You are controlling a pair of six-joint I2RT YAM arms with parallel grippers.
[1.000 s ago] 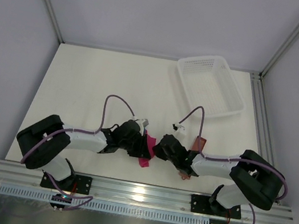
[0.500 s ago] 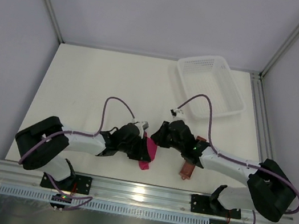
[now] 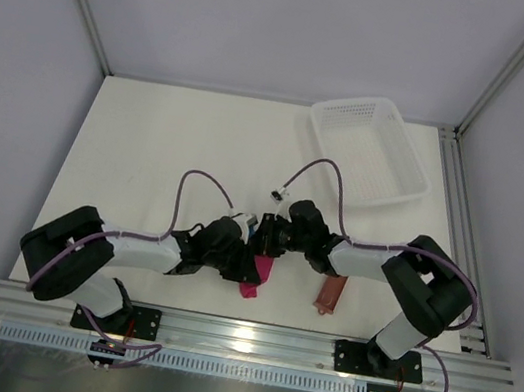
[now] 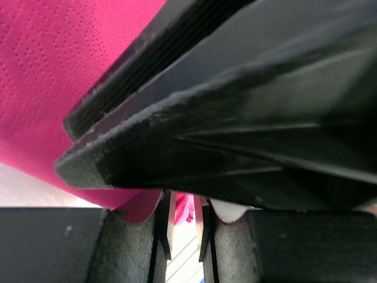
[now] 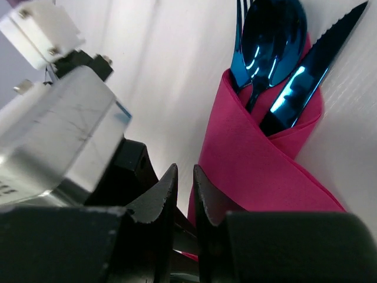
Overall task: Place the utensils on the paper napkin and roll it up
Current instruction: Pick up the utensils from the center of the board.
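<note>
The magenta paper napkin (image 5: 259,171) lies wrapped around the blue utensils; a spoon (image 5: 272,35), a knife (image 5: 315,65) and fork tines (image 5: 240,12) stick out of its far end. From above only a bit of the napkin (image 3: 252,282) shows under the two grippers. My left gripper (image 3: 248,254) is shut on the napkin, with a pink fold (image 4: 184,206) pinched between its pads. My right gripper (image 5: 185,177) hovers just beside the roll, its jaws a narrow slit apart with nothing between them, close against the left gripper (image 5: 59,130).
A flat reddish-brown sleeve (image 3: 331,292) lies on the table right of the grippers. A white mesh basket (image 3: 367,154) stands at the back right. The metal rail (image 3: 247,336) runs along the near edge.
My right arm swung left from beside the brown sleeve to the napkin roll, and its jaws parted slightly from shut. The left gripper kept its hold and barely moved.
</note>
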